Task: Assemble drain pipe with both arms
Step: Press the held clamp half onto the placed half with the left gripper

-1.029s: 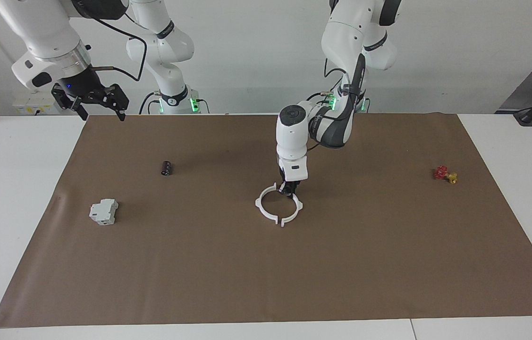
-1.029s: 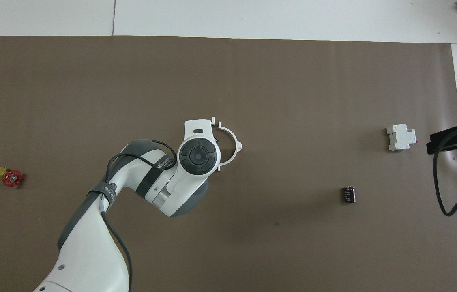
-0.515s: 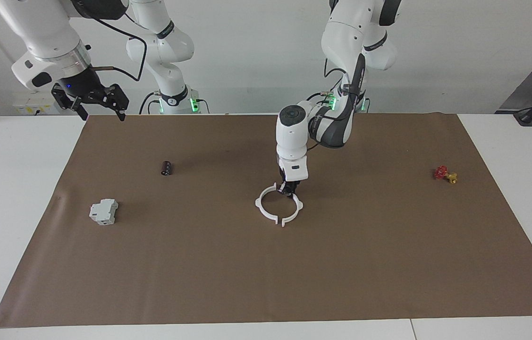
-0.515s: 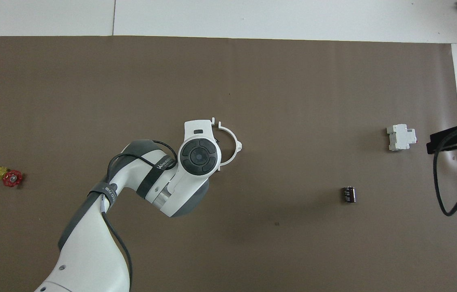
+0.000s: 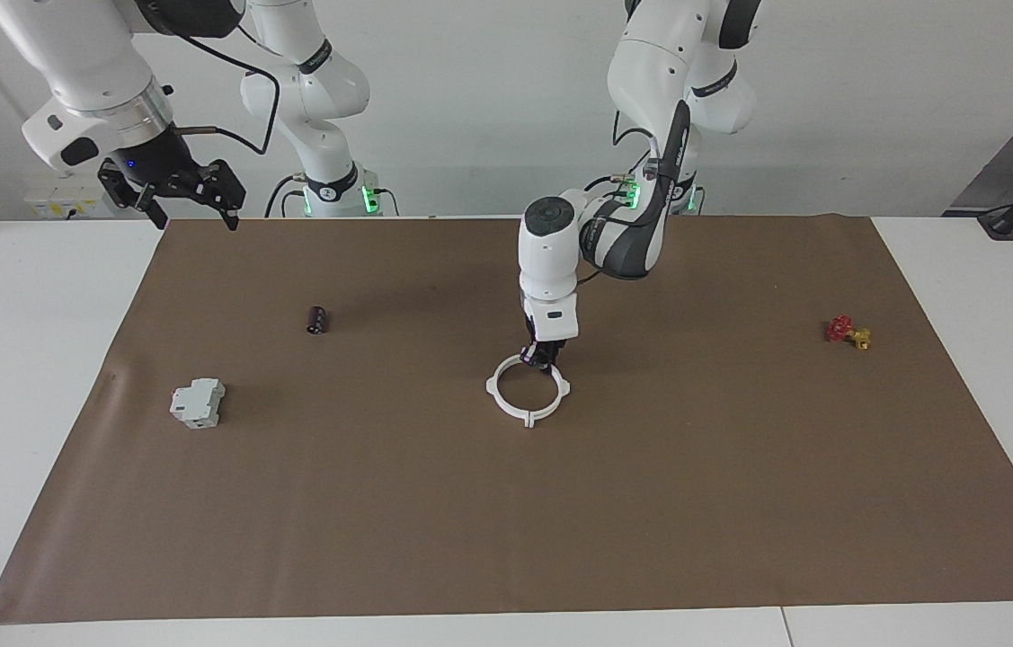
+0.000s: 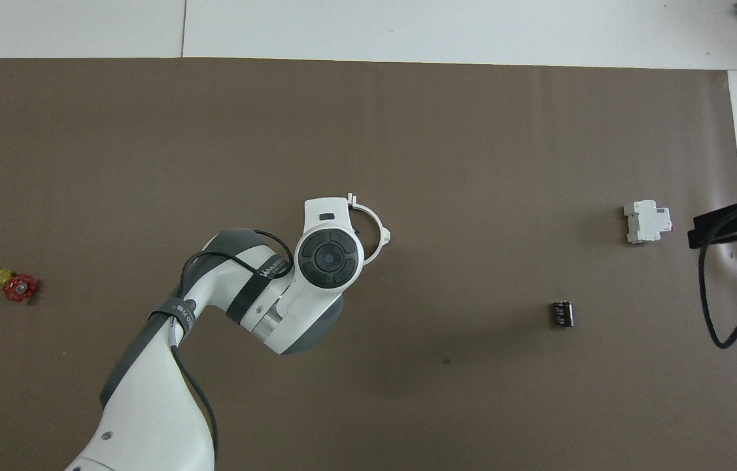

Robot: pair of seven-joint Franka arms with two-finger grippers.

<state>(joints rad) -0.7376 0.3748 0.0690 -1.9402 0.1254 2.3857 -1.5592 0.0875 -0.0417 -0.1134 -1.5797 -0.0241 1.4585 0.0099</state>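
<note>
**Ring halves may spring apart**

The drain pipe [image 5: 528,390] lies mid-mat, well apart from the grey box [image 5: 198,403], its halves meeting. The left claw [image 5: 542,358] is clamped on its robot-side rim; releasing crookedly could reopen the joint. The right claw [image 5: 191,205] waits, spread empty, above the surface [image 5: 21,377].

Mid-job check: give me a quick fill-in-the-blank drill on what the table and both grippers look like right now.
1. The left gripper is shut on the white ____.
2. The right gripper hangs ____, holding nothing.
3. The drain pipe rests on the ____ paper.
4. The black cylinder lies nearer to the robots than the grey-white ____.

Missing words: drain pipe; open; brown; box
</note>
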